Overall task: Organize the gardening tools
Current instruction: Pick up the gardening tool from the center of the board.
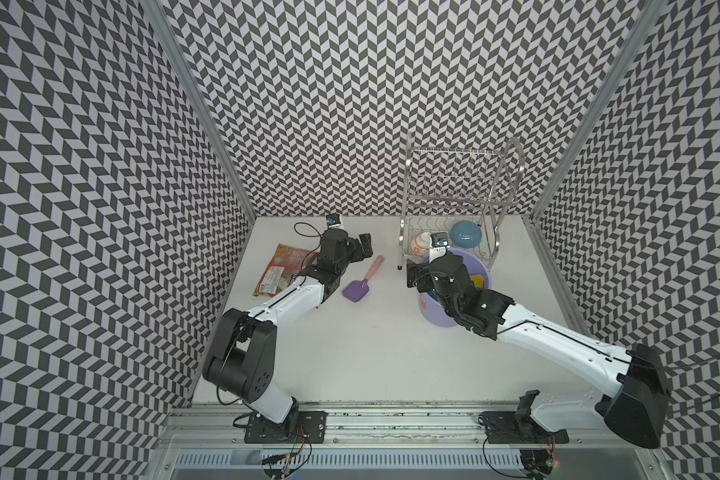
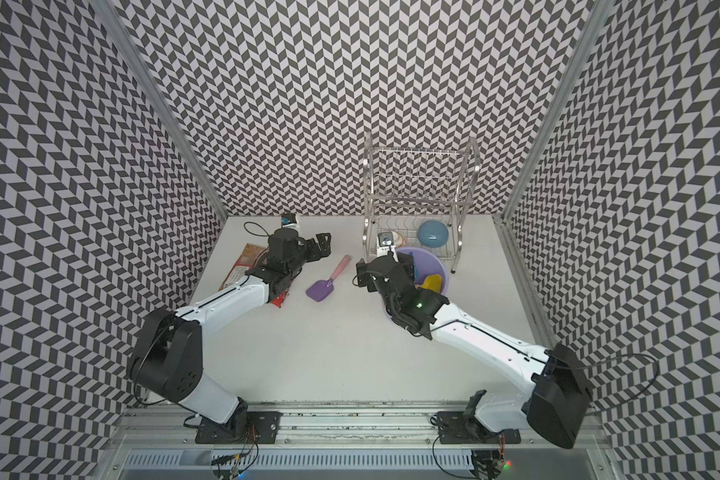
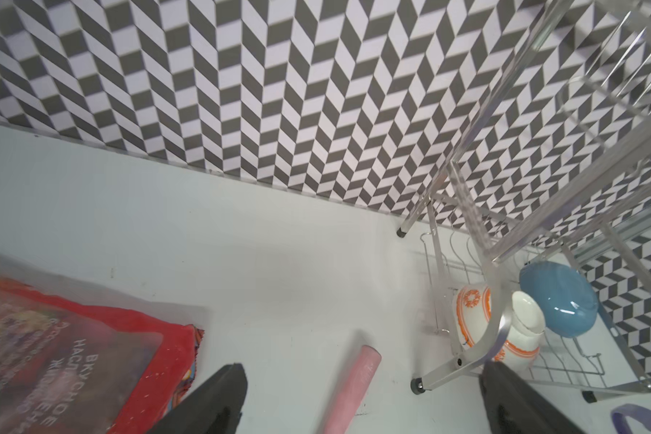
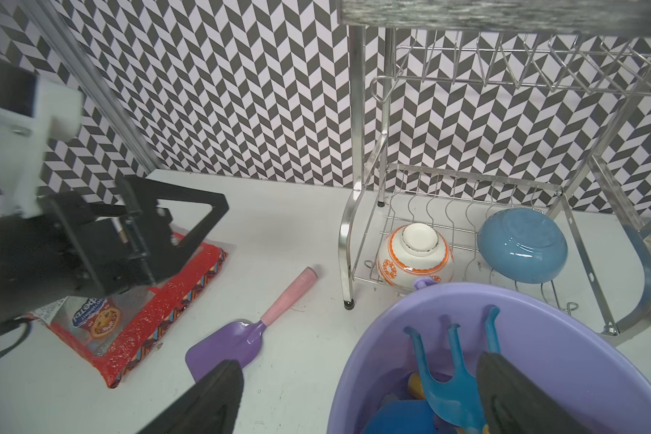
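Left gripper [image 1: 365,246]: jaws standing wide apart and carrying nothing; it is hovering above the table near the end of the pink handle, seemingly lining up on it; in the left wrist view the handle is showing between the two fingers [image 3: 222,394]
Right gripper [image 1: 414,277]: also spread wide and empty; it is hanging over the bucket's rim on the side facing the loose tool, with one finger [image 4: 512,390] above the bucket's inside and its mate above the table
Purple pink-handled tool [image 1: 363,279]: lying flat on the white table [image 1: 371,357] between the two arms; blade toward the robot, handle toward the back wall; nothing is touching it
Lavender bucket [image 4: 504,297]: standing upright just in front of the dish rack [image 1: 454,199]; I am reading it as the collecting place
Inside the bucket: blue rake [image 4: 451,375] lying with tines toward the rack side; a yellow piece [image 1: 480,281] and a dark blue piece [image 4: 403,417] showing; the right arm is hiding the rest, so I cannot count
Red snack packet [image 4: 158,300]: lying flat under the left arm, apart from the tool; I am treating it as clutter
Rack contents: an orange-patterned bowl [image 4: 414,255] and a blue bowl [image 4: 523,244], both upside down on the lower shelf
Progress (judgement): nearing the end; one tool is waiting outside the bucket
Risk (judgement): the handle is slim and round, so it may be rolling off under the closing fingers
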